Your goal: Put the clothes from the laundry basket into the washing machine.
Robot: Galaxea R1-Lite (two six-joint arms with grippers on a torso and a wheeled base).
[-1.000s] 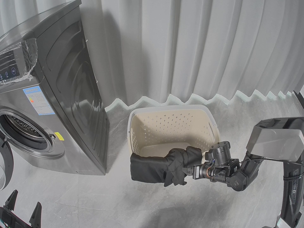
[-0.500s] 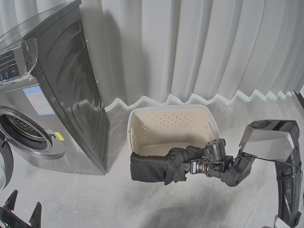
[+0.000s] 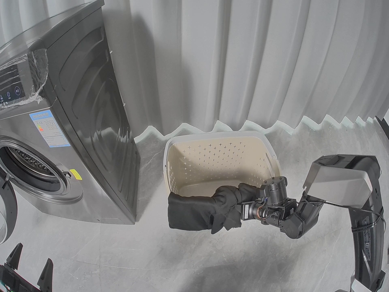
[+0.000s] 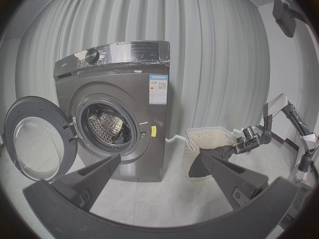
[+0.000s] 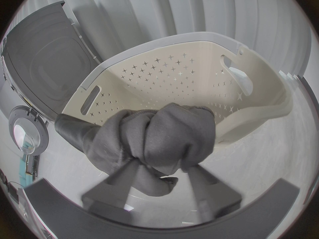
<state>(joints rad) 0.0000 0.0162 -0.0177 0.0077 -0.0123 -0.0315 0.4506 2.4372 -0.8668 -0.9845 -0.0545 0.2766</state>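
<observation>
Basket (image 3: 221, 136) near rim hidden under cloth (image 3: 194, 211). Right gripper (image 5: 162, 165) tips buried in cloth, blurred in wrist view. Washer (image 3: 81, 102) door (image 3: 6, 211) cut by head view's left edge; left gripper (image 3: 33, 254) cut at bottom-left corner.

1. A grey washing machine (image 3: 81, 102) is seen on the left, its drum opening (image 3: 32, 171) uncovered and its door (image 3: 7, 209) swung aside.
2. A cream laundry basket (image 3: 214, 136) is set on the floor (image 3: 142, 256) beside the machine, before a white curtain (image 3: 251, 53).
3. A black garment (image 3: 194, 213) is draped over the basket's near rim, down its outer wall.
4. The garment's bunched end is being clamped by the right gripper (image 3: 240, 211).
5. The left gripper (image 3: 30, 264) is held raised at the near left, fingers spread apart.
</observation>
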